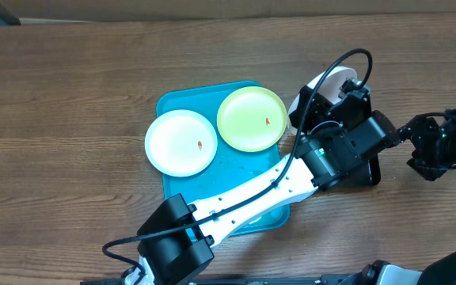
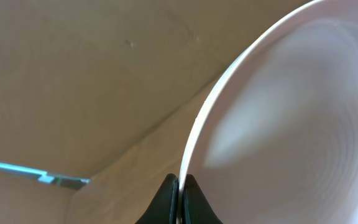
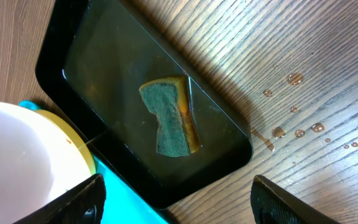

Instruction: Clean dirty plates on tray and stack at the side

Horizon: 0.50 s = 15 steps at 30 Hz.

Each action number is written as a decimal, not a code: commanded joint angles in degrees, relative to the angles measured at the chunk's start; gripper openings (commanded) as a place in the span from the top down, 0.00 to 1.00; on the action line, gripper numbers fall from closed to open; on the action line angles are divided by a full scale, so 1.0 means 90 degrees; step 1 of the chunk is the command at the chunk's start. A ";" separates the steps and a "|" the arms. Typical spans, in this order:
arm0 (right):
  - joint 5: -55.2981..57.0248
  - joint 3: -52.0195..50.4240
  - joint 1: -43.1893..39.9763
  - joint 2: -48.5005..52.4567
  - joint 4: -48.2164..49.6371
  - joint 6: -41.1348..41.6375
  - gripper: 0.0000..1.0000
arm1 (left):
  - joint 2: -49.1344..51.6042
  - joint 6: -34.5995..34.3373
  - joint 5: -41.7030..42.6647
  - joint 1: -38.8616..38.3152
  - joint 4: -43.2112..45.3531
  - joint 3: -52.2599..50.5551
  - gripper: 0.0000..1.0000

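My left gripper is shut on the rim of a white plate and holds it on edge above the table. From overhead that plate stands just right of the turquoise tray. A second white plate and a lime-green plate lie on the tray, each with an orange-red speck. My right gripper hangs open over the corner of a black tray, with nothing between its fingers. In the right wrist view the held plate shows at the left.
The black tray holds water and a green-and-yellow sponge. It sits right of the turquoise tray, partly under my left arm. Water drops lie on the wooden table. My right arm is at the far right.
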 commanded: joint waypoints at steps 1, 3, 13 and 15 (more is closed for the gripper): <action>0.0036 0.0102 -0.0007 -0.0036 0.0010 -0.0044 0.24 | -0.0100 -0.1066 -0.0100 -0.0044 -0.0352 0.0189 0.96; 0.0039 0.0102 -0.0007 -0.0036 0.0010 -0.0044 0.24 | -0.0175 -0.1749 0.0095 0.0005 -0.0823 0.0189 0.96; 0.0039 0.0102 -0.0007 -0.0036 0.0015 -0.0044 0.24 | -0.1887 -0.4932 0.4592 0.1933 -0.3344 0.0189 0.96; 0.0039 0.0102 -0.0007 -0.0036 0.0015 -0.0044 0.24 | -0.2217 -0.4935 0.5372 0.2654 -0.3759 0.0189 0.96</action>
